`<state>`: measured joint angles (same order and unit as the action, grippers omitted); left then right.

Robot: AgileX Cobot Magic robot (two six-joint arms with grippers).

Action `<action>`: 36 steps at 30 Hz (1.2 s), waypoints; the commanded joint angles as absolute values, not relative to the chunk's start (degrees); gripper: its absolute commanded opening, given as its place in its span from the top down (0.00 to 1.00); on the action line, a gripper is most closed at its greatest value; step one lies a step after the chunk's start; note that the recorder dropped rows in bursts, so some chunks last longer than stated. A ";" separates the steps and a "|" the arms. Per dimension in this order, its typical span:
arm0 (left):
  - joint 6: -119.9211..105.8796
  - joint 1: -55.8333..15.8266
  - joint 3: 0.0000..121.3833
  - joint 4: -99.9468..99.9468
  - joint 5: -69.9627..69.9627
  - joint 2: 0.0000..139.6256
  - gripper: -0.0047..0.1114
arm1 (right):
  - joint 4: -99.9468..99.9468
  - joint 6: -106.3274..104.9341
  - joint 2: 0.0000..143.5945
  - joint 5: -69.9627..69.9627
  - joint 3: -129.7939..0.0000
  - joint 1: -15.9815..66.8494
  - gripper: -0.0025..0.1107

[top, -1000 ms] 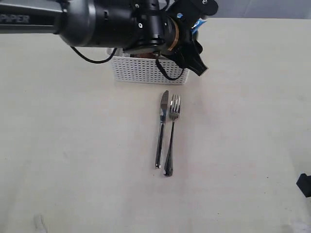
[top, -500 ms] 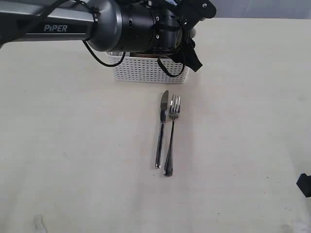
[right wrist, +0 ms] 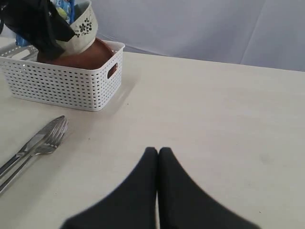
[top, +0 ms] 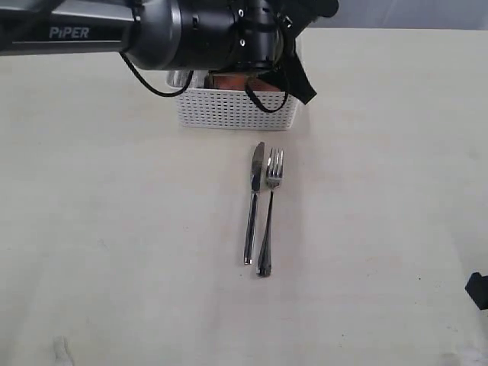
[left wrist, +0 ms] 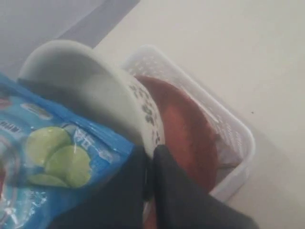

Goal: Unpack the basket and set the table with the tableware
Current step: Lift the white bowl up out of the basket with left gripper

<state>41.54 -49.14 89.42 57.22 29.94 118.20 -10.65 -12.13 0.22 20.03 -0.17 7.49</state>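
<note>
The white basket [top: 236,110] stands at the far middle of the table [top: 114,229]. In it a pale bowl [left wrist: 95,90] with a dark patterned rim stands on edge against a brown plate [left wrist: 186,129]. My left gripper [left wrist: 151,149] reaches into the basket and is shut on the bowl's rim, one finger inside the bowl and one on the plate side. A steel knife [top: 253,202] and fork [top: 269,210] lie side by side in front of the basket. My right gripper [right wrist: 158,150] is shut and empty, high over bare table to the right.
A blue chip bag [left wrist: 57,152] lies against the bowl inside the basket. My left arm [top: 152,34] stretches across the far left of the table and hides much of the basket's contents. A dark part [top: 479,290] shows at the right edge.
My left gripper has shifted a little at the basket and its jaws have gone from open to shut on the bowl's rim. Knife, fork and right gripper have not moved.
</note>
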 commanded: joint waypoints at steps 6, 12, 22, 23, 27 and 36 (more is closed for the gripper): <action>45.44 -49.64 89.74 49.79 24.32 111.18 0.96 | -10.24 -12.14 0.00 19.69 0.00 7.61 0.98; 37.77 -54.84 89.74 46.27 25.50 111.18 0.96 | -10.24 -12.14 0.00 19.69 0.00 7.61 0.98; 39.01 -59.45 89.74 52.34 26.90 111.18 0.96 | -10.24 -12.14 0.00 19.69 0.00 7.61 0.98; 42.65 -58.40 89.74 52.34 25.50 111.18 0.96 | -10.24 -12.14 0.00 19.69 0.00 7.61 0.98; 59.39 -52.70 89.00 51.82 17.04 111.18 0.96 | -10.24 -12.14 0.00 19.69 0.00 7.61 0.98; 71.34 -41.24 85.39 51.82 -4.87 113.32 0.96 | -10.24 -12.14 0.00 19.69 0.00 7.61 0.98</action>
<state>69.69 -43.42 85.68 50.99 -1.49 112.74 -10.65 -12.13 0.22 20.03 -0.17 7.49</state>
